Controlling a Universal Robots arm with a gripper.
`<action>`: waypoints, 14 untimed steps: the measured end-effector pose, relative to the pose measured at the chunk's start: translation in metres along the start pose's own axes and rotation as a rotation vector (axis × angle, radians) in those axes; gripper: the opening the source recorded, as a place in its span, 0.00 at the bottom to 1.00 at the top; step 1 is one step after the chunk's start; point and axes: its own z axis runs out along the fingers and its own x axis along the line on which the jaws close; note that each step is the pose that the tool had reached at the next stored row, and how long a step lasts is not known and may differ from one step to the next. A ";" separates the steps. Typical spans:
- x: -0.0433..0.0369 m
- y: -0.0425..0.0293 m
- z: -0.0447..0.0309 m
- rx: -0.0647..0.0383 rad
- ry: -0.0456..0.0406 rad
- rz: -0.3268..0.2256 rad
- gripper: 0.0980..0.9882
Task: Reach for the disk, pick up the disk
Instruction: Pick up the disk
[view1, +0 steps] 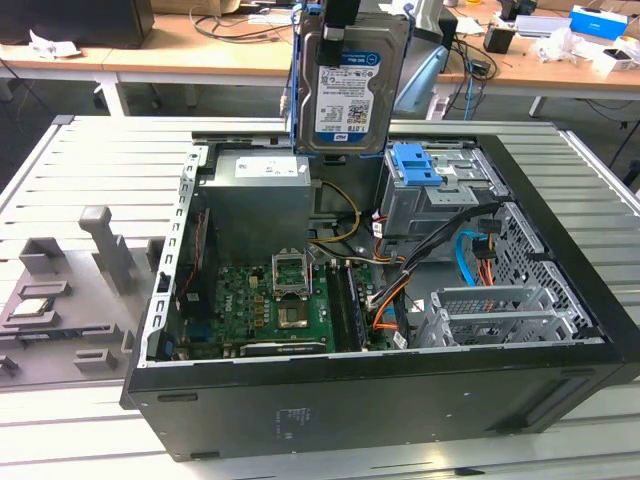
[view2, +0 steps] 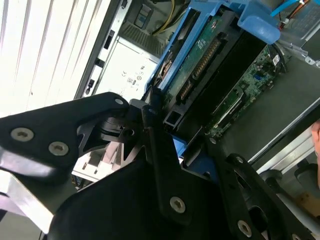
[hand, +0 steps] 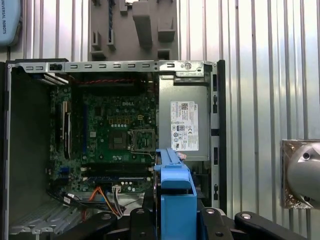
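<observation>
One pincer (view1: 340, 22) clamped on the disk (view1: 348, 95), above open computer case (view1: 400, 400), motherboard (view1: 268, 300) beneath

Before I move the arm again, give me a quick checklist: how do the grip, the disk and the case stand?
1. Disk in gripper: ok, gripped at its top edge.
2. Disk clear of the case: ok, hangs above it in the exterior view.
3. Disk attitude: ok, upright, label side out.
4. Blue frame on disk: ok, attached.
5. Cable attached to the disk: cannot tell.
6. Grip firmness: cannot tell.
</observation>
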 end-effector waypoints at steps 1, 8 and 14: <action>0.0000 -0.0003 0.0000 0.000 0.0000 0.000 0.30; 0.0052 -0.0007 0.0001 0.000 0.0000 0.000 0.30; 0.0147 -0.0008 0.0003 0.000 0.0000 0.000 0.30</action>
